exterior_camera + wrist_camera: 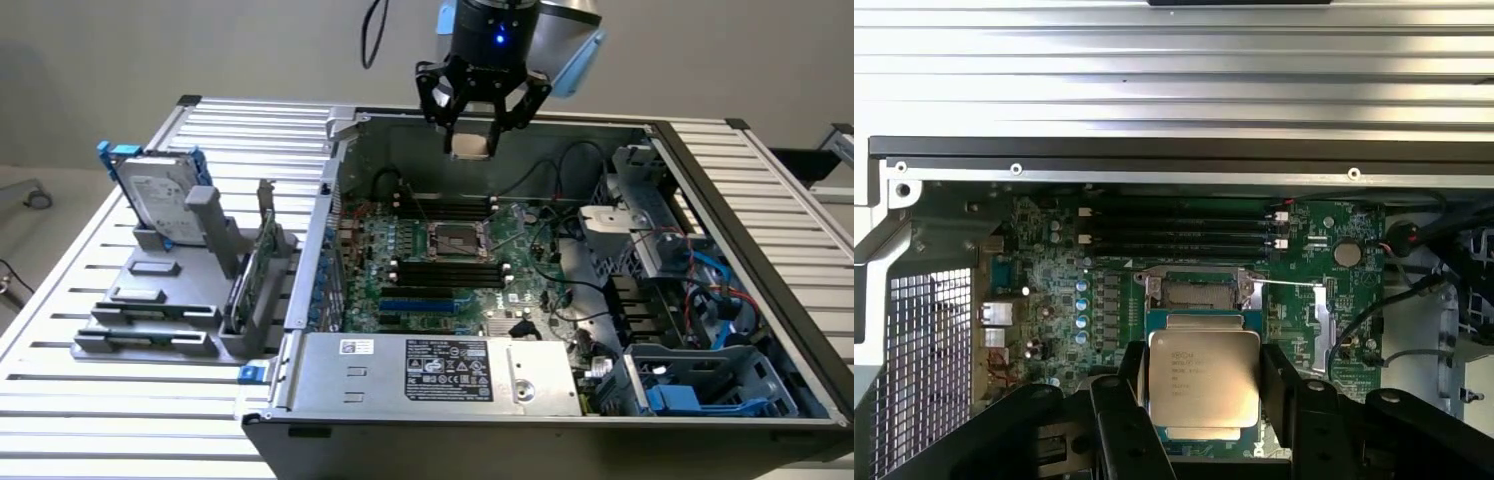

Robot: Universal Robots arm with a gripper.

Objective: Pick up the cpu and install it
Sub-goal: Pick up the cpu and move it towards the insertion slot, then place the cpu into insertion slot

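The cpu [1203, 378], a small flat square chip with a silver-grey metal top and printed text, sits between the black fingers of my gripper [1204, 390], which is shut on its two sides. From the exterior view the gripper [475, 140] hangs above the back part of the open computer case [694, 180], with the chip [469, 146] a pale square at its tips. The empty socket [454, 240] lies on the green motherboard well below and in front of it. Through the wrist view that socket [1194, 292] sits just beyond the held chip.
Long black memory slots [451, 272] flank the socket. Cables [561, 165] and a drive cage [667, 250] fill the case toward the exterior view's right. A hard drive in a blue frame [154, 195] stands in a grey rack at the exterior view's left, on the slatted table [80, 400].
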